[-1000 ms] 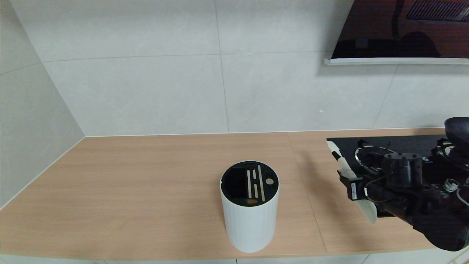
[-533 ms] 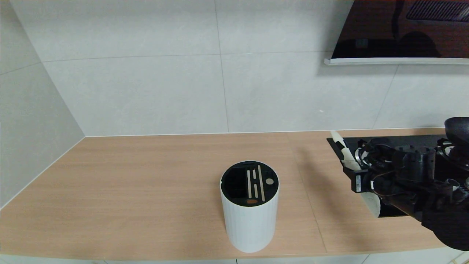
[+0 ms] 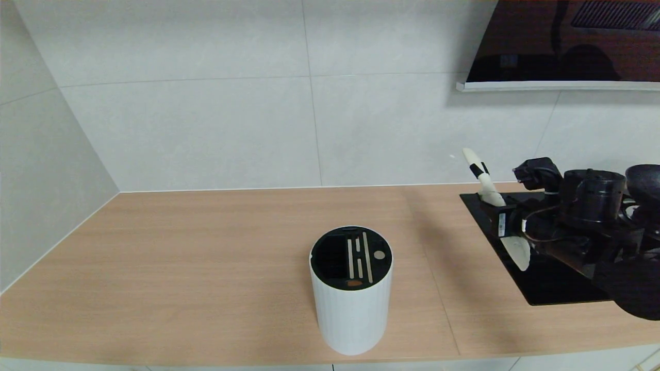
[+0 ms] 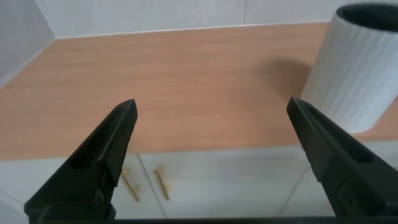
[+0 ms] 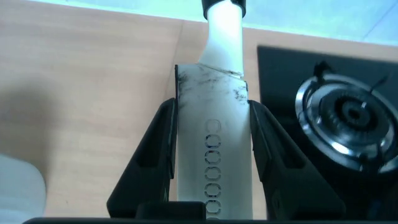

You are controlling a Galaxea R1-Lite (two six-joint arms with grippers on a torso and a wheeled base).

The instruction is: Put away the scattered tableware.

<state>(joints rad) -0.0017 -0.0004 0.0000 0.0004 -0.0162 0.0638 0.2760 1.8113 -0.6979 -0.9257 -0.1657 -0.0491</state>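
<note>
Head view: the right gripper [image 3: 504,226] pinches the white knife [image 3: 483,178] by its blade, tip down, well to the right of the slotted holder [image 3: 352,299]. The left gripper [image 4: 210,109] hangs spread wide near that holder. The risk I see is the tilted blade missing its narrow slot and tipping the holder.

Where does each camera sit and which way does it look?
Head view: on the robot's head, facing forward and down at counter, white holder and stove; right pincer grips the knife.
Left wrist view: on the left wrist, past the open left pincer to the holder.
Right wrist view: on the right wrist, along the gripped knife to the stove.
Shared: head and left wrist views both show the holder.
</note>
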